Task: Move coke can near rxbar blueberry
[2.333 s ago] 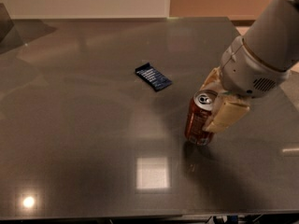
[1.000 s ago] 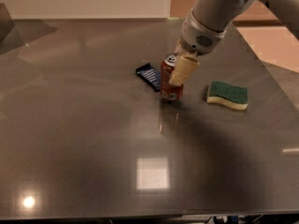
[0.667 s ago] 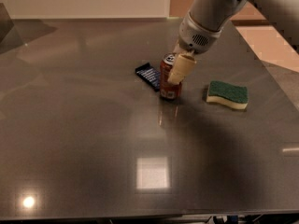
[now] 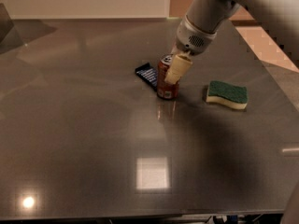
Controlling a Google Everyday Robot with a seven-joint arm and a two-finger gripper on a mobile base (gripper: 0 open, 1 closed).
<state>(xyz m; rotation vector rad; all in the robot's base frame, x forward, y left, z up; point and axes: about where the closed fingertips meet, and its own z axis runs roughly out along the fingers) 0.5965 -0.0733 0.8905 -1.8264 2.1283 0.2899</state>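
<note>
On the table (image 4: 84, 139), the pincer (image 4: 174, 68), right of center, is opening to let go of the coke can (image 4: 164, 85), which stands upright just beside the rxbar blueberry (image 4: 146, 74), having been carried there from farther right moments ago, so only drawing back seems left.

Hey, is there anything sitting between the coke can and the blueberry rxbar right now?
Nothing visible. The coke can stands right beside the rxbar blueberry, at its right end, with the gripper opening at the can's top. The sponge lies off to the right.
</note>
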